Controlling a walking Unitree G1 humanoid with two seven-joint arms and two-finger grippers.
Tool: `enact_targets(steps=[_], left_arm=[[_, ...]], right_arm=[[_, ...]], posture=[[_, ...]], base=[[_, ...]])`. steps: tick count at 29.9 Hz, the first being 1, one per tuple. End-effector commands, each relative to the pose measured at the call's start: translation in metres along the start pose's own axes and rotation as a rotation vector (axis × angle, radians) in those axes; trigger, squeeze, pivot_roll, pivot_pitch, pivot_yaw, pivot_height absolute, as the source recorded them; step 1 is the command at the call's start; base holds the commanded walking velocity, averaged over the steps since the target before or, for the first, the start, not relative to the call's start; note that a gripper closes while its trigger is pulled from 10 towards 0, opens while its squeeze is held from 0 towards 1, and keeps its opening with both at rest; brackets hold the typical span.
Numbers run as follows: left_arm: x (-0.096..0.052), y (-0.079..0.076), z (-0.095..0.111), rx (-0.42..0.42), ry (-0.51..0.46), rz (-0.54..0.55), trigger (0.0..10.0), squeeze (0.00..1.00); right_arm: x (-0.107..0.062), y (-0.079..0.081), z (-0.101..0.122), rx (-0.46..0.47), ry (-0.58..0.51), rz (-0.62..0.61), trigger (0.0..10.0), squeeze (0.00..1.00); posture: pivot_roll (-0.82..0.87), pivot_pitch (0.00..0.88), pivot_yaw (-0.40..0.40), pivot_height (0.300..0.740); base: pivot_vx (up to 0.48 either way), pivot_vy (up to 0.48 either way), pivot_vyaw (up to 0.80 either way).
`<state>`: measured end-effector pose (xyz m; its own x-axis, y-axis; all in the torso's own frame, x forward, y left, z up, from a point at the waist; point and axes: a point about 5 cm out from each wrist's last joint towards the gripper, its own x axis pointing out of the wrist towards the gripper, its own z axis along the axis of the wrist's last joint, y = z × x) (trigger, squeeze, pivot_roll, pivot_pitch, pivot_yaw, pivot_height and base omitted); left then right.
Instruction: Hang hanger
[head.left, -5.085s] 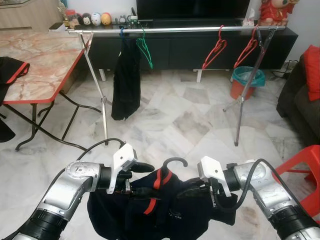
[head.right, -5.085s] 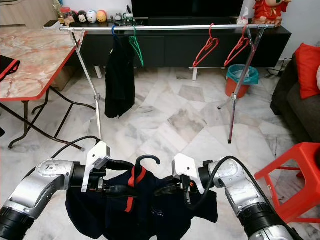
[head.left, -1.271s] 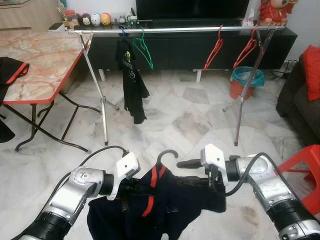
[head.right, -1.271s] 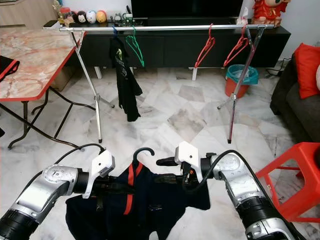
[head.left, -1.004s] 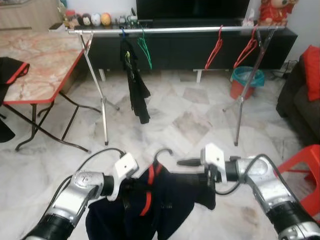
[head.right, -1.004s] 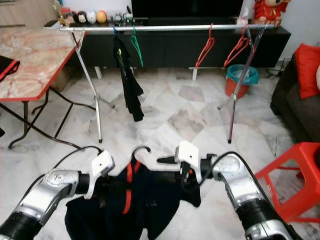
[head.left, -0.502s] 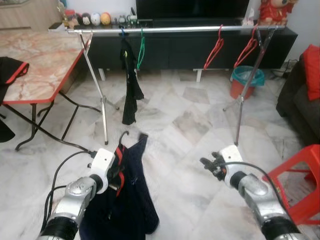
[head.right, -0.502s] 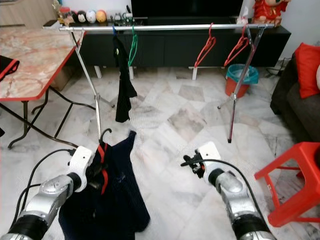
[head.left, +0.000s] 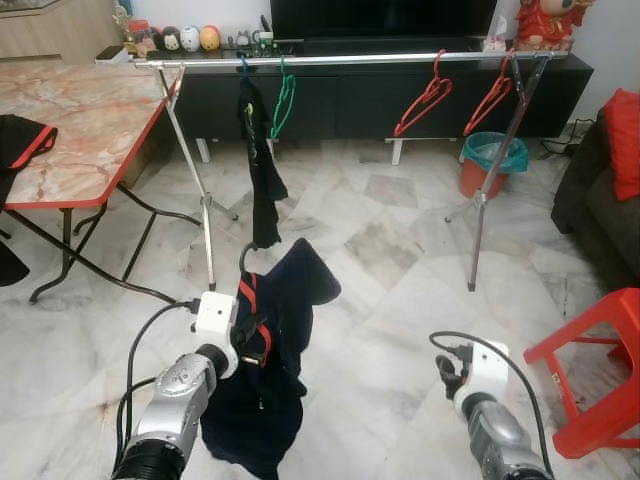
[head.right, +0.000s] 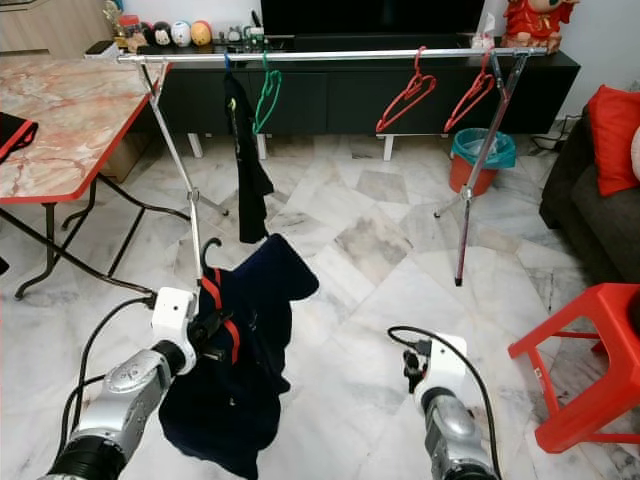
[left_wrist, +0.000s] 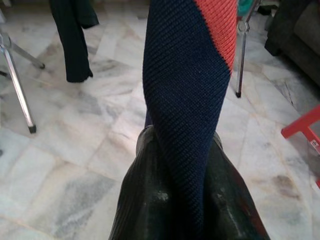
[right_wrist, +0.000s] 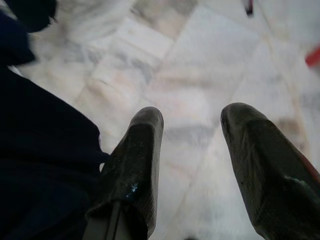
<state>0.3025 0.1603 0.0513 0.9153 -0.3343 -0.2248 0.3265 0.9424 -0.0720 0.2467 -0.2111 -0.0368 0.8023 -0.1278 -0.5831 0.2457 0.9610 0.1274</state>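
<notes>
Well short of the rail (head.left: 340, 60), the left gripper (head.left: 243, 335) clamps its fingers on the jacket (head.left: 262, 370) and hanger (head.left: 243, 262), the right gripper (right_wrist: 192, 150) spread empty; carrying step, next raise the hook onto the rail

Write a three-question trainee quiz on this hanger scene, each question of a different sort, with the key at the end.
1. True or false: the right gripper holds the navy garment.
2. Multiple choice: how many empty red hangers hang on the rail? A) one B) two C) four
3. Fill in: the left gripper has its jaws shut on the garment's ____ and red collar.

Key
1. False. Its jaws are open over the marble floor; the left gripper carries the garment.
2. B. A green hanger and a black garment hang nearer the rail's left end.
3. Navy.
</notes>
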Motion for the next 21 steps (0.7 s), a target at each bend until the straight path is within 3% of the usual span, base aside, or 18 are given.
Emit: enact_targets(steps=[1, 3, 7, 15, 21], left_arm=[[0.003, 0.003, 0.011, 0.016, -0.049, 0.009, 10.0, 0.0], [0.004, 0.002, 0.012, 0.018, -0.054, 0.004, 10.0, 0.0], [0.004, 0.001, 0.012, 0.018, -0.056, 0.001, 10.0, 0.0], [0.004, -0.001, 0.011, 0.026, -0.054, -0.001, 10.0, 0.0], [0.005, -0.002, 0.009, 0.03, -0.051, -0.007, 10.0, 0.0]], right_arm=[[-0.002, -0.001, -0.01, 0.018, 0.033, -0.023, 10.0, 0.0], [-0.005, -0.003, -0.019, 0.047, 0.073, -0.05, 10.0, 0.0], [-0.008, -0.004, -0.029, 0.014, 0.106, -0.069, 10.0, 0.0], [-0.01, -0.005, -0.034, 0.036, 0.124, -0.084, 10.0, 0.0], [-0.01, -0.003, -0.037, 0.052, 0.137, -0.077, 10.0, 0.0]], posture=[[-0.08, 0.021, 0.029, 0.74], [-0.08, 0.028, 0.028, 0.74], [-0.08, 0.034, 0.03, 0.74], [-0.08, 0.045, 0.028, 0.74], [-0.09, 0.032, 0.033, 0.74]], base=[[0.0, 0.0, 0.0], [0.0, 0.0, 0.0], [0.121, 0.0, 0.0], [0.247, 0.0, 0.0], [0.283, 0.0, -0.56]])
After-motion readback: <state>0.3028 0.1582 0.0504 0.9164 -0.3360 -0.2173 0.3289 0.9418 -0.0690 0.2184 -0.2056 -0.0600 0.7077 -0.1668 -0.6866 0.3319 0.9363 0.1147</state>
